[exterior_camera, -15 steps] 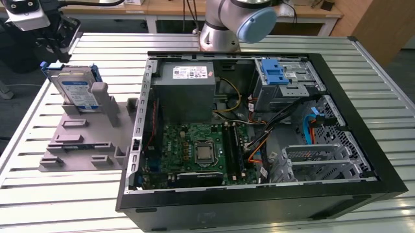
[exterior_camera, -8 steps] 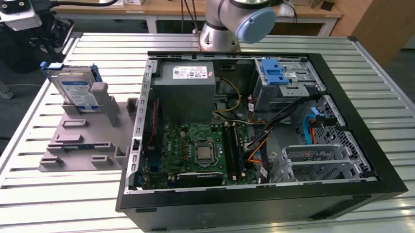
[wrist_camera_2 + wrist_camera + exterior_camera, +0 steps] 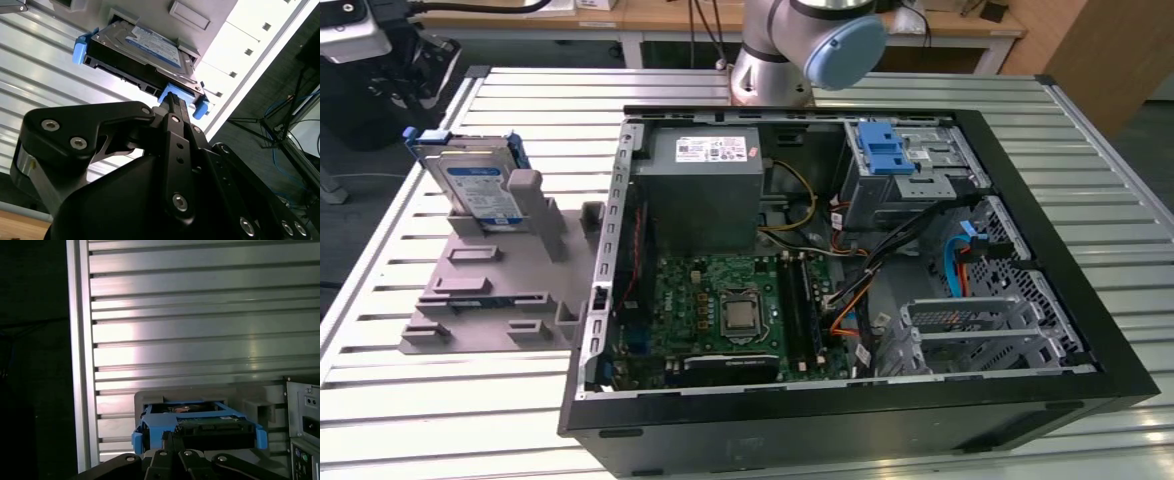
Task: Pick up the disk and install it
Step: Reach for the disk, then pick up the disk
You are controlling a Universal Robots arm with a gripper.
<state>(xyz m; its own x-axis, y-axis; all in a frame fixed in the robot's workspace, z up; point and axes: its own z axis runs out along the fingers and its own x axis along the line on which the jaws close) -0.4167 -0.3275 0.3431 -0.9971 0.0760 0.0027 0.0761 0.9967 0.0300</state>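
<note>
Disk (image 3: 470,185): standing up in the grey holder (image 3: 494,290) (blue frame (image 3: 415,138) around it), at 9 o'clock from the computer case (image 3: 854,405) in the exterior view.
Gripper (image 3: 172,437) (image 3: 175,100): pinching narrow, holding nothing, pointing at the disk in both wrist views.

A table (image 3: 440,400) of long silver aluminium slats, with dark grooves running between them, carries everything. In the exterior view a black computer case (image 3: 854,425) lies on its side on the slats, open face up, covering most of the table toward the exterior view's right. Just beside the case, toward the exterior view's left, a grey moulded stand (image 3: 480,300) sits flat on the slats.
</note>
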